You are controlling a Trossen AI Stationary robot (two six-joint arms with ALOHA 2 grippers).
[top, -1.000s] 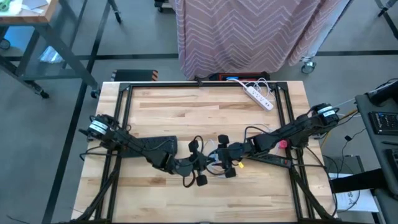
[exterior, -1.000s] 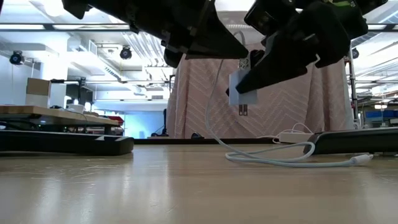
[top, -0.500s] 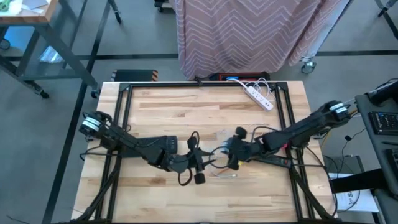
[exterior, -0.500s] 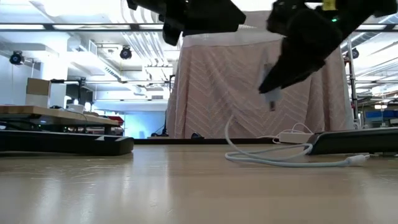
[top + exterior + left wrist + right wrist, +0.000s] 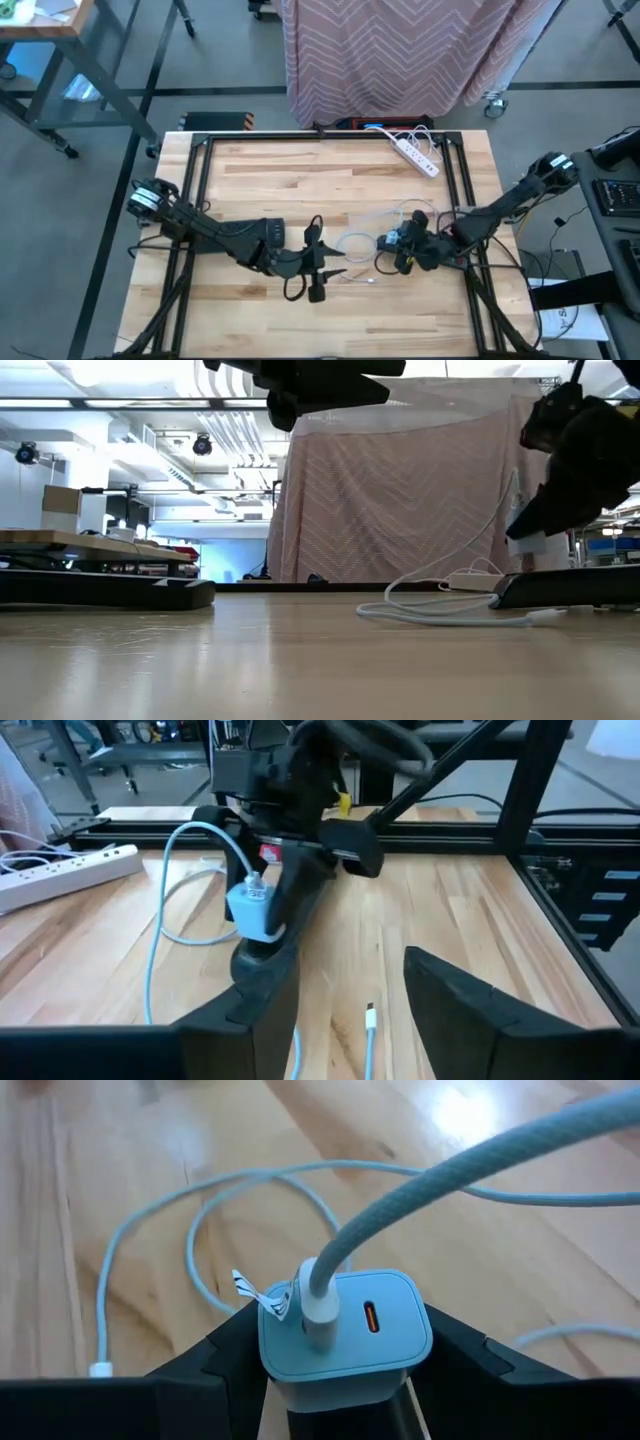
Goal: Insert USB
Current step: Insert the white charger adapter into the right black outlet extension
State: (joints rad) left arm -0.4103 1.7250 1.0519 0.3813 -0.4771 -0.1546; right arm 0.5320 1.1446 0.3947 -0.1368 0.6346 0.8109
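Two grippers are in play: the right gripper is clamped on the charger, with the cable already plugged into one of its two ports, at right of centre in the high view. The left gripper stands open and empty just left of it, the cable's free plug lying on the tabletop below and beyond its fingertips. Insertion looks done; next likely calls for carrying the charger to the power strip at the far edge. Beyond hangs a chevron curtain, with a workshop behind.
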